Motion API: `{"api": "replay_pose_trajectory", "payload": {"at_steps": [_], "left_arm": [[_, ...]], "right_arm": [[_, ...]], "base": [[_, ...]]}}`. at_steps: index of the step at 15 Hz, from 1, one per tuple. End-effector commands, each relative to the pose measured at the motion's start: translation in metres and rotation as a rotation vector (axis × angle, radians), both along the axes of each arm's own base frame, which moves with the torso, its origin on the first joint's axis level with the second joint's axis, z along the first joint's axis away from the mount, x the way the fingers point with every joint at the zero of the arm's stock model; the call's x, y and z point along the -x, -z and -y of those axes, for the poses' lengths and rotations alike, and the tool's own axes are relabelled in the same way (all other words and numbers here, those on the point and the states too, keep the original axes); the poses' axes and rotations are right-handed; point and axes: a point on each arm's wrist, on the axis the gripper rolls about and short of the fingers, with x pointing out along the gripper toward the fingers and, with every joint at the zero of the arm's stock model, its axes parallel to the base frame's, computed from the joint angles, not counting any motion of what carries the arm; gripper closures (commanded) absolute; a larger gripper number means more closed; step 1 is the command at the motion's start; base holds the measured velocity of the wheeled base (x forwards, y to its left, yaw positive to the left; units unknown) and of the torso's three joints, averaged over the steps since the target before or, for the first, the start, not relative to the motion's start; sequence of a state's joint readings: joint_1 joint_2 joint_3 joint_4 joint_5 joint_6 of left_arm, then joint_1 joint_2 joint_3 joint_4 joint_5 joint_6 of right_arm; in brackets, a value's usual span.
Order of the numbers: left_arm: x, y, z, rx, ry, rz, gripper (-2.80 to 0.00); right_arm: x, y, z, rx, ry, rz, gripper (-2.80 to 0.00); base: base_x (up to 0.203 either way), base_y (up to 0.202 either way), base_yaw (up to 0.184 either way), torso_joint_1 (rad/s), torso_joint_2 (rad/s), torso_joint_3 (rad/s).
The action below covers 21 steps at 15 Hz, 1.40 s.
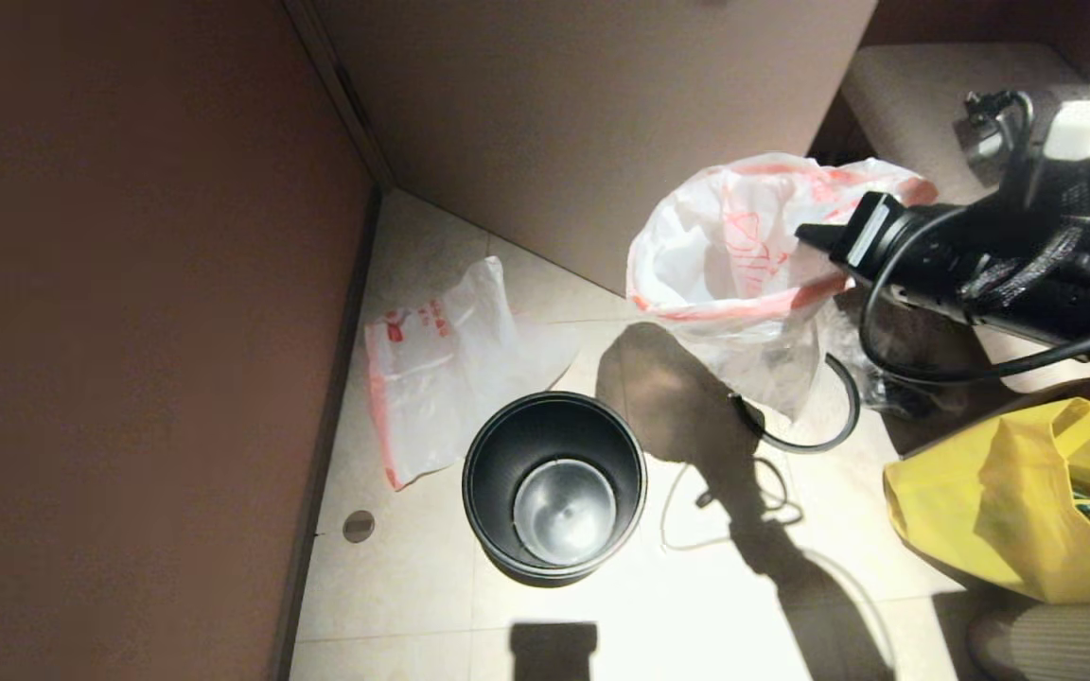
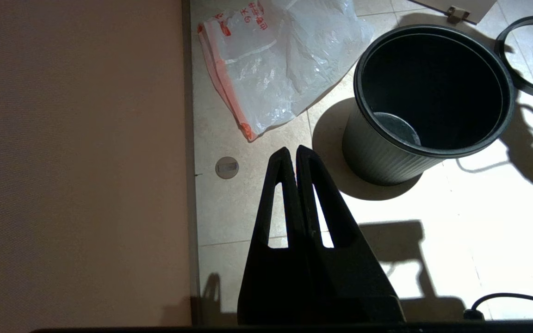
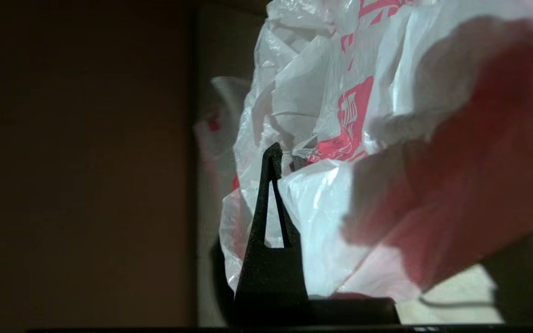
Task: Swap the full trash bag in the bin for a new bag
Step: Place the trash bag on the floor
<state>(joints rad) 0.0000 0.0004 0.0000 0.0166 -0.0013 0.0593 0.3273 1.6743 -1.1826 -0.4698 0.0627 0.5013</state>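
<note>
The black bin [image 1: 507,445] stands upright on the tiled floor, with nothing inside and its steel bottom showing. The new bag [image 1: 441,369] lies flat on the floor to its left, against the wall. My right gripper [image 1: 815,236] is shut on the rim of the full trash bag [image 1: 734,265], a white film bag with pink-red trim that hangs in the air to the right of the bin, mouth open. In the right wrist view one finger [image 3: 271,185] shows and the film [image 3: 322,208] hides the other. My left gripper [image 2: 293,150] is shut on nothing, above the floor beside the bin [image 2: 377,157].
The black rim ring [image 1: 796,446] lies on the floor under the hanging bag. A big yellow tote [image 1: 1009,511] stands at the right. The shadow of a thin cable [image 1: 725,511] trails over the tiles. Walls close off the left and the back; a round floor plate [image 1: 359,526] sits by the left wall.
</note>
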Motion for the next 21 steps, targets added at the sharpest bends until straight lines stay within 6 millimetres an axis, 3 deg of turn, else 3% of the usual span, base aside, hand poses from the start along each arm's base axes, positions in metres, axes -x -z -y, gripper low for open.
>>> {"api": "replay_pose_trajectory", "payload": {"at_steps": [1, 5, 6, 8, 14, 19, 21], "left_arm": [[0.000, 0.002, 0.000, 0.000, 0.000, -0.006, 0.00], [0.000, 0.002, 0.000, 0.000, 0.000, -0.006, 0.00], [0.000, 0.002, 0.000, 0.000, 0.000, -0.006, 0.00], [0.000, 0.002, 0.000, 0.000, 0.000, -0.006, 0.00], [0.000, 0.002, 0.000, 0.000, 0.000, -0.006, 0.00], [0.000, 0.002, 0.000, 0.000, 0.000, -0.006, 0.00], [0.000, 0.002, 0.000, 0.000, 0.000, -0.006, 0.00]], "right_arm": [[-0.039, 0.042, 0.003, 0.054, 0.081, -0.087, 0.00], [-0.114, 0.137, 0.027, 0.219, 0.287, -0.059, 0.00], [-0.126, 0.152, 0.037, 0.283, 0.346, -0.013, 0.00], [-0.137, 0.154, 0.056, 0.350, 0.444, 0.054, 0.00], [-0.128, 0.153, 0.071, 0.363, 0.483, 0.036, 0.00], [-0.075, 0.125, 0.075, 0.348, 0.476, -0.012, 0.00], [-0.052, 0.129, 0.081, 0.344, 0.478, -0.070, 0.00]], "base": [[0.000, 0.000, 0.000, 0.000, 0.00, 0.000], [0.000, 0.000, 0.000, 0.000, 0.00, 0.000], [0.000, 0.000, 0.000, 0.000, 0.00, 0.000], [0.000, 0.000, 0.000, 0.000, 0.00, 0.000], [0.000, 0.000, 0.000, 0.000, 0.00, 0.000], [0.000, 0.000, 0.000, 0.000, 0.00, 0.000], [0.000, 0.000, 0.000, 0.000, 0.00, 0.000]]}}
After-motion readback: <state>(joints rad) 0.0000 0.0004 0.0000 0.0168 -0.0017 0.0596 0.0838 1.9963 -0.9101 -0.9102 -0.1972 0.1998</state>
